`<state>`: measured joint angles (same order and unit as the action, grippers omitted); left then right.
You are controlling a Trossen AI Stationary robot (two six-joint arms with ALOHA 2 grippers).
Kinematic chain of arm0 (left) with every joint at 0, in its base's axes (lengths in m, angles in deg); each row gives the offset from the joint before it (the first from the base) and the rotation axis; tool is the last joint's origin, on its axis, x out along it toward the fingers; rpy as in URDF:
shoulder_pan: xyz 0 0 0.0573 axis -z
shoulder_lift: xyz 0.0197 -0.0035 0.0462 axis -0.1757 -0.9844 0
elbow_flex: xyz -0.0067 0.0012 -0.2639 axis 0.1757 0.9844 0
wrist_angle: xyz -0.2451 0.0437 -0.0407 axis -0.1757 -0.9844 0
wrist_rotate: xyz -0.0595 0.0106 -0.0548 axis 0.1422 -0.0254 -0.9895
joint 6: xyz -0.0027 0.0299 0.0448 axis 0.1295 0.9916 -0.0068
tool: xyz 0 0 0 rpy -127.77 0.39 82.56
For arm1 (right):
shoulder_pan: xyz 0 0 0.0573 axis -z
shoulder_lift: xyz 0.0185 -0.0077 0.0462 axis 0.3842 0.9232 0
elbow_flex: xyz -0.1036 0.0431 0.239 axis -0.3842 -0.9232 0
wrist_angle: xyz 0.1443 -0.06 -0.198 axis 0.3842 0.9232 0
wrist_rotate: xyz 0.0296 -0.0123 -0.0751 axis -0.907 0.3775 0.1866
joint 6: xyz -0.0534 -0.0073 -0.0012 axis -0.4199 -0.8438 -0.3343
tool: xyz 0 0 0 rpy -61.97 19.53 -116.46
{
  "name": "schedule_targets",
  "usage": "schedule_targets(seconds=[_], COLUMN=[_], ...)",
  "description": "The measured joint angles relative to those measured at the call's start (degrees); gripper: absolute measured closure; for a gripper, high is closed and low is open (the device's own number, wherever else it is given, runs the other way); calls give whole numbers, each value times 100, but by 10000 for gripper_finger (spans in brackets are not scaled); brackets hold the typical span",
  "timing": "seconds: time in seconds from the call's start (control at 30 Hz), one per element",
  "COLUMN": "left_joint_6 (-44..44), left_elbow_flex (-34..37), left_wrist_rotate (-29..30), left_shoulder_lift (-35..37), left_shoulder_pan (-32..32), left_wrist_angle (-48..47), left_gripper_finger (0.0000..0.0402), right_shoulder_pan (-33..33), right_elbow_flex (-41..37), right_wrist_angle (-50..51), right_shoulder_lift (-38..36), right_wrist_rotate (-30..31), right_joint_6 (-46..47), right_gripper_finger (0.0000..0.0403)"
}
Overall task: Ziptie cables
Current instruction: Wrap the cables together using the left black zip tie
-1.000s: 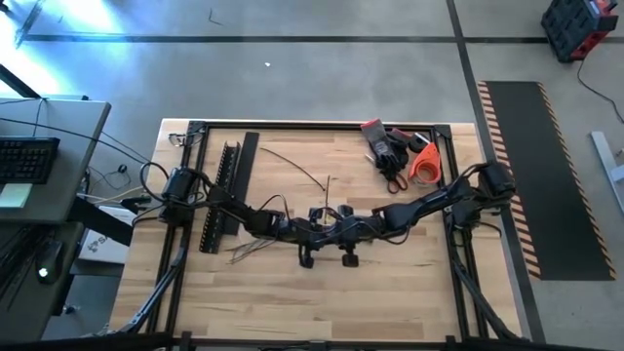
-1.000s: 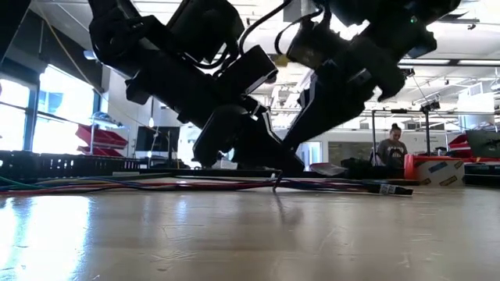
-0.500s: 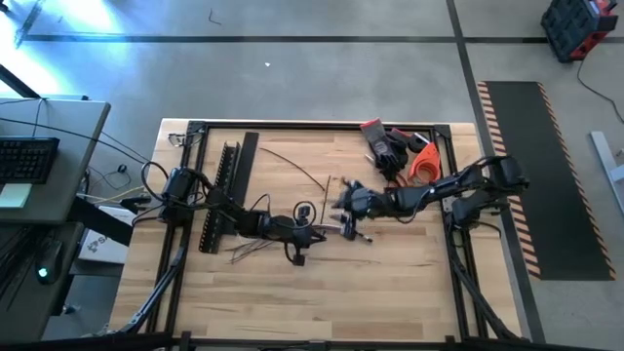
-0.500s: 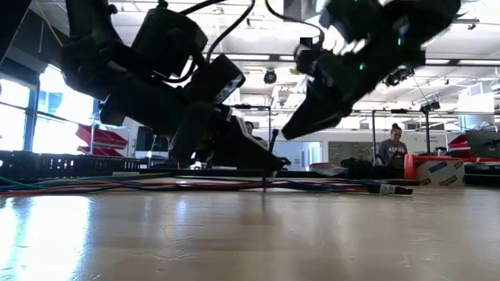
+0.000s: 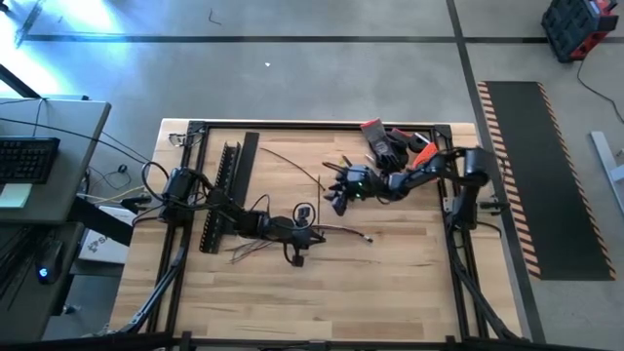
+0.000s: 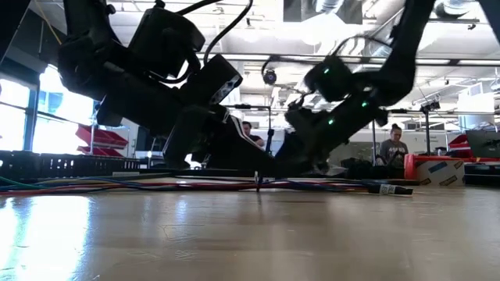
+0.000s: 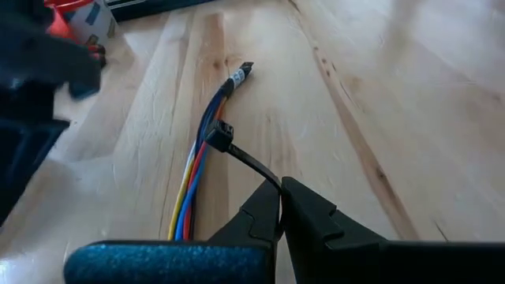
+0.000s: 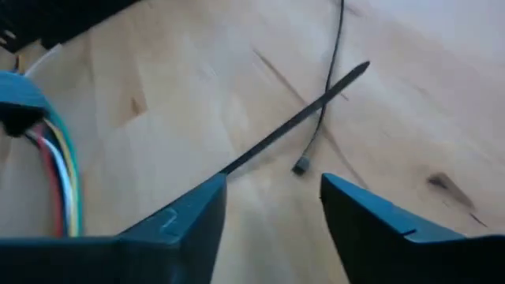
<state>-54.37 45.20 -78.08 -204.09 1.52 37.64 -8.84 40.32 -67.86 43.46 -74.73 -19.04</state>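
Left wrist view: cables (image 7: pixel 207 146) end label unreadable.

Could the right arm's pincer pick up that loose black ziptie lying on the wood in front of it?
Probably yes: the right pincer is open, and the ziptie lies bare on the table just ahead, nothing covering it.

Two dark robot arms work over one pale wooden worktop (image 5: pixel 409 283). On it lie one bundle of thin coloured cables (image 7: pixel 198 175), one black zip tie (image 7: pixel 245 158) looped round it, one loose black zip tie (image 8: pixel 296 130), one black comb-slotted rail (image 5: pixel 220 195) and one flat black strip (image 5: pixel 248 161). Two people are in the room behind.
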Motion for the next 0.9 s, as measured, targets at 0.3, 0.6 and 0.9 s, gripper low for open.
schedule_targets(seconds=[0.3, 0.6, 0.9], left_joint_6=[4, 6, 6], left_elbow_flex=[-2, -2, 0], left_wrist_rotate=[-9, -9, -10], left_shoulder_lift=[0, 0, 0], left_shoulder_pan=[0, 0, 0], left_wrist_angle=[-44, -51, -61], left_gripper_finger=[401, 401, 401], right_shoulder_pan=[220, 209, 375], right_elbow_flex=[257, 408, 762], right_wrist_angle=[-140, -167, -91], right_shoulder_lift=[433, 559, 793], right_wrist_rotate=[-941, -763, -494], right_joint_6=[416, 405, -314], right_gripper_finger=[150, 171, 193])
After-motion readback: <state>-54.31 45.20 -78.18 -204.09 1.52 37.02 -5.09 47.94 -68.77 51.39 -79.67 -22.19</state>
